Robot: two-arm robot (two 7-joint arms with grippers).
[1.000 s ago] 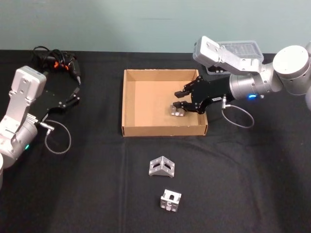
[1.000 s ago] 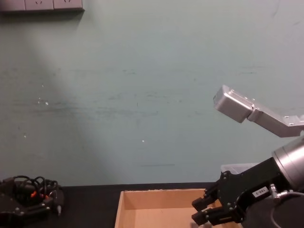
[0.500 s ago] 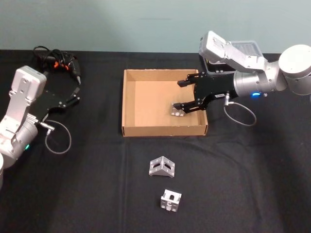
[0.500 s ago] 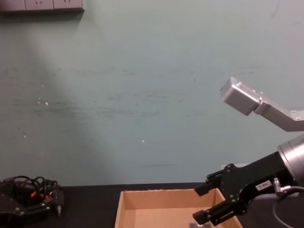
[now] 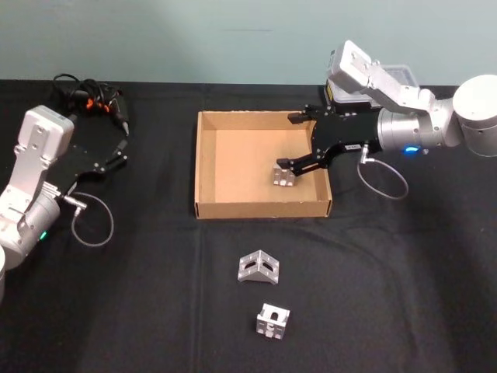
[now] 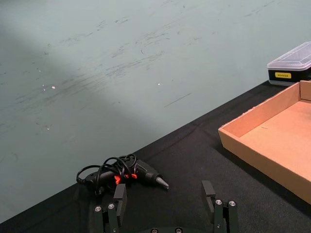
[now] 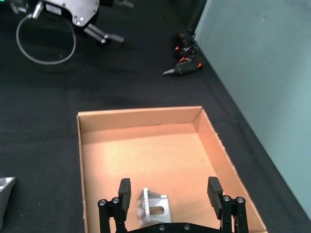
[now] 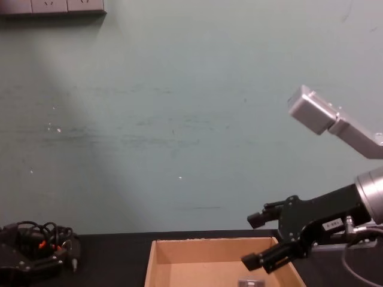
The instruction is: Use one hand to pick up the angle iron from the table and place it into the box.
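Release step, seemingly — right end effector spread wide over the angle iron in the box, left end effector parked wide at 9 o'clock — next, lifting clear.

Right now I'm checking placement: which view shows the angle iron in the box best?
Right wrist view: the angle iron shows large on the box floor, under the open right gripper. Head view shows it smaller; chest view, just its top.
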